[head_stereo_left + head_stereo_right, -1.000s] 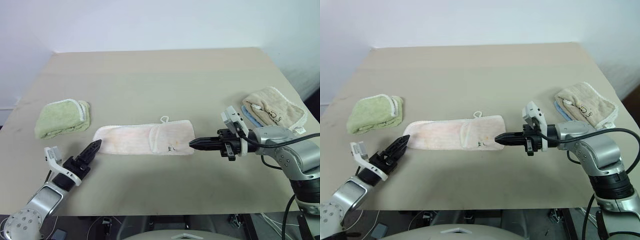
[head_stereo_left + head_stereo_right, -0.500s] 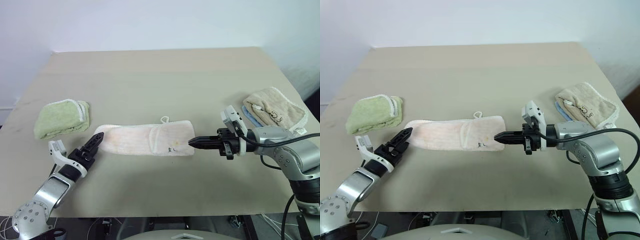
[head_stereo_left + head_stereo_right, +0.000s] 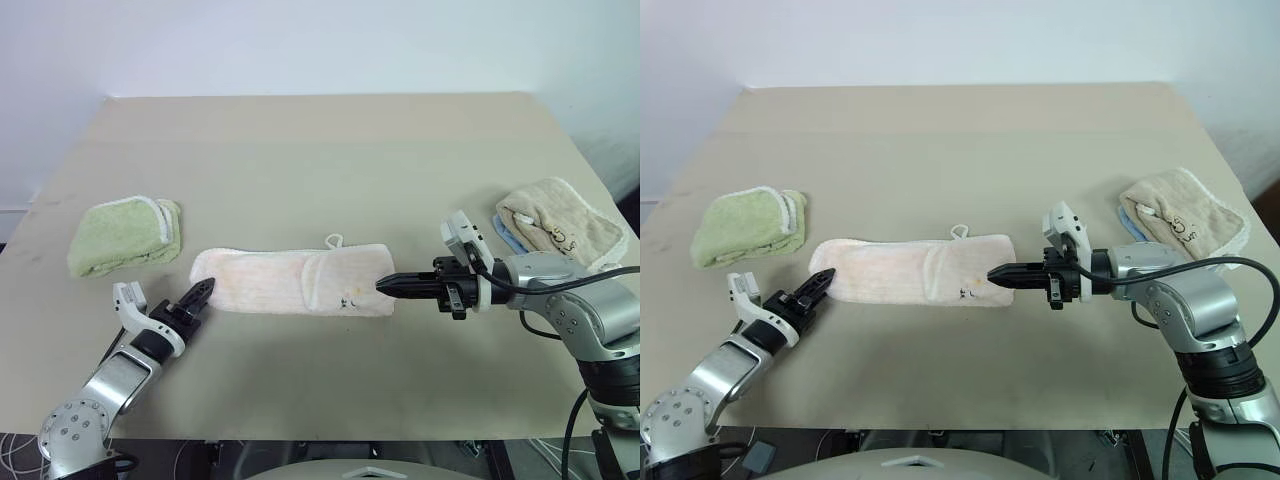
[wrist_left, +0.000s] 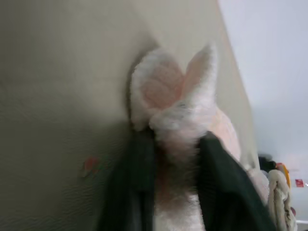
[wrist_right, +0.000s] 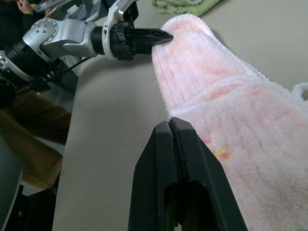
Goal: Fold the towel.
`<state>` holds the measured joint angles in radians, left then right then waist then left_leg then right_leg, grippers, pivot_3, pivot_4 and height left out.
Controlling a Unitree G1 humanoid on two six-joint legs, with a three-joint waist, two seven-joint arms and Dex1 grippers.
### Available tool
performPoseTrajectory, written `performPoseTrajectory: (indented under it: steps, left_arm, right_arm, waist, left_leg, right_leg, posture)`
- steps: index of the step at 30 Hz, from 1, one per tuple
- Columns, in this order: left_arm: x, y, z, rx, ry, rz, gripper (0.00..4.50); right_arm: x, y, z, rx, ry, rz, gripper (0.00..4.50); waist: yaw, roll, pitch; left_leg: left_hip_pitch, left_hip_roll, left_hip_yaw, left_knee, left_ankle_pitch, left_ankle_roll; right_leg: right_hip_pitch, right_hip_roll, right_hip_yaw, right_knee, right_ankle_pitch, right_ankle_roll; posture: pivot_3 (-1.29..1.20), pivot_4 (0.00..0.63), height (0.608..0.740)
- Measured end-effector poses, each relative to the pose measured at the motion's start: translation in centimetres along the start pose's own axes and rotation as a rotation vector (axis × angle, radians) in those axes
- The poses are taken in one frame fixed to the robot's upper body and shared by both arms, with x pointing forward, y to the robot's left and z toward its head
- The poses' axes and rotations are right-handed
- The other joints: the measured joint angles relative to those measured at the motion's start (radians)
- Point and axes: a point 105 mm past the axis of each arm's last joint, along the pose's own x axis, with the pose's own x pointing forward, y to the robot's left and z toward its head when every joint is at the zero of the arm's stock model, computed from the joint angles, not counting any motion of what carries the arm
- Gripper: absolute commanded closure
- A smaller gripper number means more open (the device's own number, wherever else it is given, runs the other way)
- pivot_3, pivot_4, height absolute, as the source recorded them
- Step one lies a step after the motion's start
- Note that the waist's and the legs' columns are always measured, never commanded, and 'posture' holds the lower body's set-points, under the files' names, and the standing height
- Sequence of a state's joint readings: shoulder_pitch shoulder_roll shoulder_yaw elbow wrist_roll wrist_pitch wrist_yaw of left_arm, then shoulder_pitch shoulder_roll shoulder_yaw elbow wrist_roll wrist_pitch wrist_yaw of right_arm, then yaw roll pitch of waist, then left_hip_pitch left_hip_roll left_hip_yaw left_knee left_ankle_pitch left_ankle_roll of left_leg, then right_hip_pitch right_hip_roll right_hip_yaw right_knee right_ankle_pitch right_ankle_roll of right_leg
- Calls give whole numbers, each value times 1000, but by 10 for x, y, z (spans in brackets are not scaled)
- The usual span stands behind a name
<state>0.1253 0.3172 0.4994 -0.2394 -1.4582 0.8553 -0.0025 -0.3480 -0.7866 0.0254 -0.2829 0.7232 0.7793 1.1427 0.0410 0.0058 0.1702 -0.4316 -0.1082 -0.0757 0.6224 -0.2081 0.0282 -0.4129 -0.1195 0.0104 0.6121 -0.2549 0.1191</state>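
The pink towel [image 3: 295,284] lies folded into a long strip across the middle of the beige tabletop [image 3: 320,160], with its small white loop [image 3: 331,240] on the far edge and a small dark mark [image 3: 348,298] near its right end. At the towel's left end, the left gripper [image 3: 203,293] has its fingers [image 4: 137,183] pinched on the towel's corner; the left wrist view shows terry cloth bunched between them. At the towel's right end, the right gripper [image 3: 385,285] points at the cloth, fingers [image 5: 180,163] pressed together with nothing between them, tips at the towel's edge. A folded light green towel [image 3: 125,235] lies left of the pink one. A beige towel [image 3: 560,225] lies to its right, resting on something blue.
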Motion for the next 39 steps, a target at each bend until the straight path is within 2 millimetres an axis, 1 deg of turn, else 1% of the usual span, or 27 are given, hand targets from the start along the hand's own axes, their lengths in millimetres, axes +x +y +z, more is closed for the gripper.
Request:
performPoseTrajectory:
  steps: [1, 5, 7, 9, 12, 15, 18, 22, 24, 28, 30, 32, 35, 39]
  left_arm:
    - [0, -2, 1, 5, 5, -8, 4467]
    - [1, -5, 1, 25, 31, -18, 4467]
    - [5, -15, 3, 51, 45, -67, 4467]
    - [11, -32, 9, 93, 55, -137, 4467]
    - [17, -59, 8, 159, 97, -251, 4467]
    - [20, -95, 1, 237, 176, -409, 4467]
    - [23, -113, -8, 266, 241, -496, 4467]
    - [33, -139, -25, 285, 337, -614, 4467]
    - [41, -144, -31, 292, 371, -643, 4467]
    - [55, -145, -47, 295, 445, -669, 4467]
    - [62, -147, -58, 301, 493, -691, 4467]
    - [66, -148, -68, 321, 534, -705, 4467]
    - [70, -147, -89, 358, 613, -718, 4467]
    - [72, -149, -104, 370, 670, -745, 4467]
  right_arm:
    - [0, 0, 0, 0, 0, 0, 4500]
    - [0, 0, 0, 0, 0, 0, 4500]
    - [0, 0, 0, 0, 0, 2, 4500]
    - [0, 1, 0, 1, -1, 4, 4500]
    - [-1, 1, 0, 0, 0, 5, 4500]
    - [-1, 1, 0, 0, 3, 7, 4500]
    - [-3, 1, -2, 7, 9, 8, 4500]
    - [-5, 2, -4, 16, 13, 12, 4500]
    - [-8, 3, -6, 19, 24, 8, 4500]
    - [-14, 0, -7, -2, 42, -18, 4500]
    - [-15, -1, -8, -22, 50, -33, 4500]
    - [-17, -4, -10, -34, 58, -49, 4500]
    - [-20, -7, -12, -41, 72, -70, 4500]
    - [-20, -7, -14, -38, 74, -75, 4500]
  waist:
    - [0, 0, 0]
    - [-1, 0, 0]
    - [0, -3, 2]
    - [-1, -5, 3]
    - [-3, -6, 4]
    - [-2, -6, 4]
    - [-2, -6, 4]
    - [-1, -7, 4]
    - [-1, -7, 4]
    - [-2, -7, 4]
    - [-2, -8, 4]
    - [-2, -8, 5]
    - [-2, -8, 5]
    - [-2, -8, 5]
  left_leg:
    - [0, 0, 0, -1, 0, 0]
    - [0, 0, 0, -1, 0, 0]
    - [0, 0, 0, 0, 0, 0]
    - [0, 0, 0, 0, 0, 0]
    - [0, 0, 1, -1, 0, 0]
    - [-1, 0, 1, -2, 0, 0]
    - [-2, 0, 2, -3, 0, 0]
    - [-2, 0, 2, -2, 0, 0]
    - [-2, 0, 3, -2, 0, 0]
    - [-2, 0, 3, -2, 0, 0]
    - [-2, 0, 3, -2, 0, 0]
    - [-2, 0, 3, -2, 0, 0]
    - [-2, -1, 3, -2, 0, 0]
    - [-2, 0, 3, -1, 1, 0]
  right_leg:
    - [0, 0, 0, 0, 0, 0]
    - [0, 0, 0, 0, 0, 0]
    - [0, 0, 0, 0, 0, 0]
    - [0, 0, 0, -1, 0, 0]
    - [-1, 0, 0, -1, 0, 0]
    - [-4, 1, 1, 1, 0, 0]
    - [-5, 1, 2, 1, 0, 0]
    - [-4, 1, 2, 1, 1, 0]
    - [-4, 1, 2, 1, 1, 0]
    - [-1, 1, 2, 1, 1, 1]
    - [-1, 1, 2, 1, 2, 2]
    - [-1, 1, 2, 1, 2, 2]
    - [0, 1, 2, 1, 2, 3]
    - [-1, 1, 2, 1, 2, 3]
  posture:
    - [0, 150, 728]
    - [0, 150, 728]
    - [0, 150, 728]
    - [0, 150, 728]
    - [0, 150, 728]
    - [0, 150, 728]
    - [0, 150, 728]
    - [0, 150, 728]
    - [0, 150, 728]
    - [0, 150, 728]
    - [0, 150, 728]
    - [0, 150, 728]
    - [0, 150, 728]
    - [0, 150, 728]
